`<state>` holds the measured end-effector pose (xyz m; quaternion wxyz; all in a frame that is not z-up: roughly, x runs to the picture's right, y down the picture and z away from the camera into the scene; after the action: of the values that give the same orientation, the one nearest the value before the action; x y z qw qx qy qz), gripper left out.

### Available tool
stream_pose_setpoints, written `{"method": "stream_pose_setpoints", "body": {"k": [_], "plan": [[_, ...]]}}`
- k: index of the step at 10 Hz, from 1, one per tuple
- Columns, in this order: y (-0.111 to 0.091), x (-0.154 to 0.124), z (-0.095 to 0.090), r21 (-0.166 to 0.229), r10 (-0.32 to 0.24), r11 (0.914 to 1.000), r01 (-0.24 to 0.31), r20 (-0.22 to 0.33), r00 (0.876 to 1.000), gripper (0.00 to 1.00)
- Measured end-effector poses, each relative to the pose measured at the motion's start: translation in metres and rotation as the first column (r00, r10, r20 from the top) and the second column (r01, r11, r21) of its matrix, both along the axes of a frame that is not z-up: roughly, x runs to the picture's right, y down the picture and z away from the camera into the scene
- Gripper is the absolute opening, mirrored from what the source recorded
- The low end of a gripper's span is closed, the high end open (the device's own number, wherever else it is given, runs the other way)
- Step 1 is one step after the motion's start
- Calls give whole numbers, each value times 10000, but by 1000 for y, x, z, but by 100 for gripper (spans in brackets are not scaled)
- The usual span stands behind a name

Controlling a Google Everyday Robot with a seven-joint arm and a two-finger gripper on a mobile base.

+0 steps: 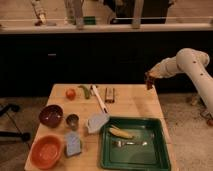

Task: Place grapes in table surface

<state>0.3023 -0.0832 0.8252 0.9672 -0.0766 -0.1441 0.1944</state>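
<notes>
With the grapes [149,83] clenched in the pincer [149,80] over the tabletop [131,102] corner, a floor drop is risked.

The table surface [135,102], of light tan planks, was found to carry a dark green tray [155,150] at its near right corner. Left of the tray were noted a spatula [97,117], a metal cup [72,120], a maroon bowl [51,115] and an orange bowl [46,151]. Beyond the tray lay a tomato [70,93].
</notes>
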Motion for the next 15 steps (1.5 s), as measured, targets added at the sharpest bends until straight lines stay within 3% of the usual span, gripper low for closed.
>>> {"method": "stream_pose_setpoints", "body": {"k": [8,12,15], "plan": [[35,23,39,-1305,367,9906,-410,-348,9987,0],[63,22,51,-2136,315,9761,-393,-399,9987,0],[81,14,67,-2769,301,9602,-369,-289,9991,0]]}}
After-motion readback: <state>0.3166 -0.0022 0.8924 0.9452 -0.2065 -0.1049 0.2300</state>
